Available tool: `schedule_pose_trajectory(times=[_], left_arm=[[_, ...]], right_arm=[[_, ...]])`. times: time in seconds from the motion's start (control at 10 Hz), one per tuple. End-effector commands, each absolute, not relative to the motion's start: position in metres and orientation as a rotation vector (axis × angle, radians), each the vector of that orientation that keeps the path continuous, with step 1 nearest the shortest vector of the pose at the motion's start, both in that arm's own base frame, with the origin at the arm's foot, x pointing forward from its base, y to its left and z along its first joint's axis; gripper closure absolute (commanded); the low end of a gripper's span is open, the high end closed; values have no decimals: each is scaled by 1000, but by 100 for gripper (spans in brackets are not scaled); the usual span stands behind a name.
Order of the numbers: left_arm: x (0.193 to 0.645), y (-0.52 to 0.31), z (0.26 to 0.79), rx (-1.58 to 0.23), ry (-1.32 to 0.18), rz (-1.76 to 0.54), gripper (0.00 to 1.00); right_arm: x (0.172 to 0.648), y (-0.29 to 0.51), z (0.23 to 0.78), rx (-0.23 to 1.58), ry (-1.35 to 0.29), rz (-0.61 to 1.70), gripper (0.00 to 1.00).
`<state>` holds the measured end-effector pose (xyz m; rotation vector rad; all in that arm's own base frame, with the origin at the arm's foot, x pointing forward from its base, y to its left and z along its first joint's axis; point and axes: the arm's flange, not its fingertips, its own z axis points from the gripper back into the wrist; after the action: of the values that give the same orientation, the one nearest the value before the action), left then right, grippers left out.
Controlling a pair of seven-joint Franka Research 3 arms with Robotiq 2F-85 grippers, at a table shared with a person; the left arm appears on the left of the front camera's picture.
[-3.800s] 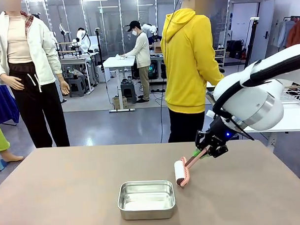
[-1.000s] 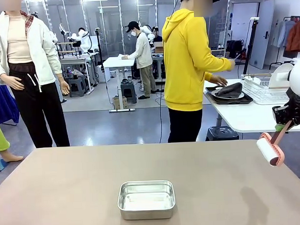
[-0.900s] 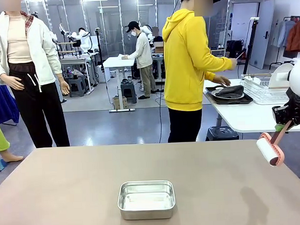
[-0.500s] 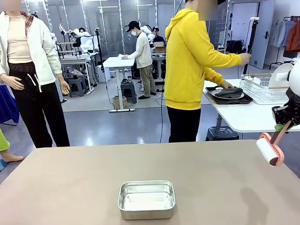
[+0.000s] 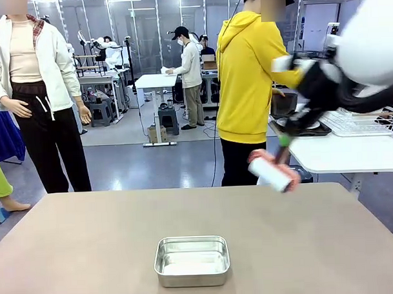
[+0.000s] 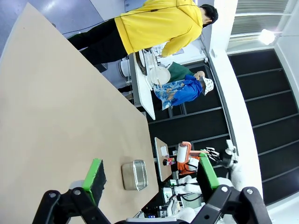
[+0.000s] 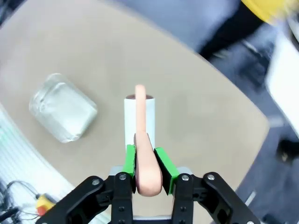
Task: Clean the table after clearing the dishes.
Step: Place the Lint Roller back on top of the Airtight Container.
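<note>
The front view sits low at the near edge of the table [image 5: 90, 247], facing across it toward a person in a yellow hoodie [image 5: 249, 80]. The left wrist view is rolled sideways and looks from far back along that tabletop [image 6: 51, 121] – the steel pan [image 6: 134, 175] appears small there, as in the front view [image 5: 191, 260]. The right wrist view hangs high, looking steeply down at the same pan [image 7: 63, 109] and tabletop – both blurred
</note>
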<state>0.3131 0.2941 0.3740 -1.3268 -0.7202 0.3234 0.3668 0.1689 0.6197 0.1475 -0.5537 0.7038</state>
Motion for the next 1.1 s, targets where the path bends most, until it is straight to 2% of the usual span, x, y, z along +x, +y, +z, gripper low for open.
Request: schedule_pose_trajectory(times=[0.0,0.2,0.4,0.7,1.0], left_arm=[[312,297,380,-1341,-710,329,0],[312,297,380,-1341,-710,329,0],[312,297,380,-1341,-710,329,0],[312,297,380,-1341,-710,329,0],[312,297,380,-1341,-710,329,0]], right_arm=[[381,223,622,161,-418,1304,77],[371,321,607,136,-315,1481,77],[360,387,553,78,-219,1582,77],[373,414,502,56,-246,1619,77],[399,413,473,94,-198,1586,77]])
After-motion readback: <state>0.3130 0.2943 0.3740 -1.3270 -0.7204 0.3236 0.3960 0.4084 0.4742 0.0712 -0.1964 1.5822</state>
